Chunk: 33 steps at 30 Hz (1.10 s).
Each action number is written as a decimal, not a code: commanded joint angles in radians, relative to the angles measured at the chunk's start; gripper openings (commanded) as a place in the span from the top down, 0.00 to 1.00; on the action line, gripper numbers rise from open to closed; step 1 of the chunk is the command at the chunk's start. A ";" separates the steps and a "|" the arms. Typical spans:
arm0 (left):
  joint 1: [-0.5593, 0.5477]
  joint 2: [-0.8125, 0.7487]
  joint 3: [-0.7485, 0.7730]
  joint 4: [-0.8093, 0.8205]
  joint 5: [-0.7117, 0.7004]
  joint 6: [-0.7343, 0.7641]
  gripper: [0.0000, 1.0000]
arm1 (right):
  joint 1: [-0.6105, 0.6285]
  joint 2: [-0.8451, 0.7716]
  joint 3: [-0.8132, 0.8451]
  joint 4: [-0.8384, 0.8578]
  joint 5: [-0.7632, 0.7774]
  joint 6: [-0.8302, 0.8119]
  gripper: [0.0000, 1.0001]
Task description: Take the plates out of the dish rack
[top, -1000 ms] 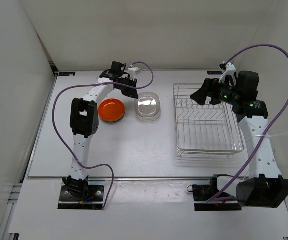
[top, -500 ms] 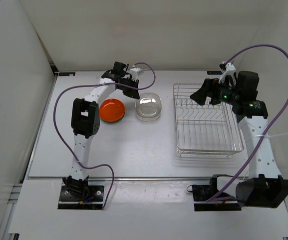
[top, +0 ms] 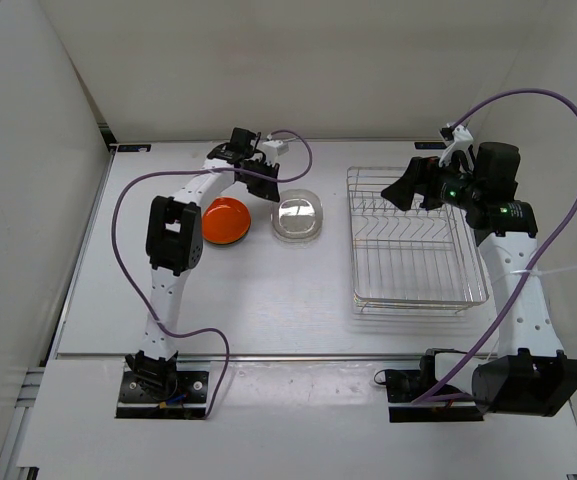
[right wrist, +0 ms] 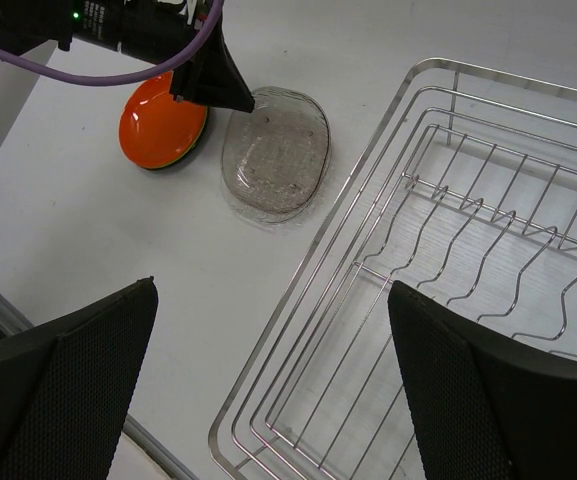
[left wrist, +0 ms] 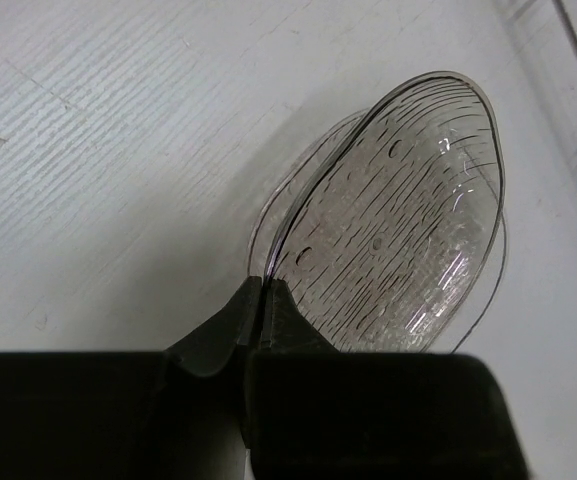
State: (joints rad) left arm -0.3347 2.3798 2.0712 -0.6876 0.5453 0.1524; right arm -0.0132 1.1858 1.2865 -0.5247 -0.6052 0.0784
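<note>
My left gripper (top: pixel 265 186) (left wrist: pixel 264 285) is shut on the rim of a clear glassy plate (top: pixel 298 214) (left wrist: pixel 398 230). It holds that plate tilted low over a second clear plate (left wrist: pixel 286 195) lying on the table. An orange plate (top: pixel 225 220) (right wrist: pixel 161 121) lies just left of them, with a lime green edge (right wrist: pixel 186 157) showing under it. The black plate is not in view. The silver wire dish rack (top: pixel 418 290) (right wrist: pixel 438 300) stands at the right with no plates in it. My right gripper (top: pixel 400 190) (right wrist: pixel 270 290) is open and empty, hovering above the rack's far left corner.
The table's back edge and white wall lie just behind the left gripper. The table's front edge (top: pixel 268 355) runs along the bottom. A purple cable (top: pixel 293 150) loops over the left wrist.
My left gripper has lowered the clear plate a little closer to the other clear plate. The right arm has not moved.
</note>
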 commanded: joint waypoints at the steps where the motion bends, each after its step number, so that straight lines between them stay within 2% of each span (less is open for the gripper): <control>1: -0.004 -0.014 -0.006 0.016 -0.002 -0.007 0.88 | -0.005 -0.029 0.033 0.009 -0.015 0.000 0.01; 12: -0.004 -0.043 -0.026 0.016 -0.011 -0.007 0.74 | -0.005 -0.038 0.023 0.019 -0.024 0.000 0.01; 17: -0.004 -0.053 0.003 0.016 -0.021 -0.007 0.61 | -0.014 -0.038 0.014 0.019 -0.033 0.000 0.01; 25: -0.004 -0.087 0.023 0.007 -0.021 -0.007 0.55 | -0.014 -0.048 0.014 0.019 -0.042 0.000 0.01; 26: -0.004 -0.105 0.023 0.007 -0.033 -0.007 0.49 | -0.014 -0.048 0.005 0.019 -0.042 0.000 0.01; 28: -0.004 -0.157 0.032 -0.003 -0.077 -0.007 0.24 | -0.024 -0.048 0.005 0.028 -0.018 0.009 0.01; 29: -0.004 -0.181 0.023 -0.003 -0.097 -0.007 0.00 | -0.036 -0.048 0.005 0.028 0.016 0.009 0.01; 33: 0.017 -0.304 0.023 -0.021 -0.221 -0.007 0.00 | -0.047 0.004 0.055 0.005 0.126 -0.019 0.01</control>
State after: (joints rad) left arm -0.3313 2.2929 2.0521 -0.7086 0.4274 0.1410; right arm -0.0463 1.1664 1.2881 -0.5255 -0.5678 0.0753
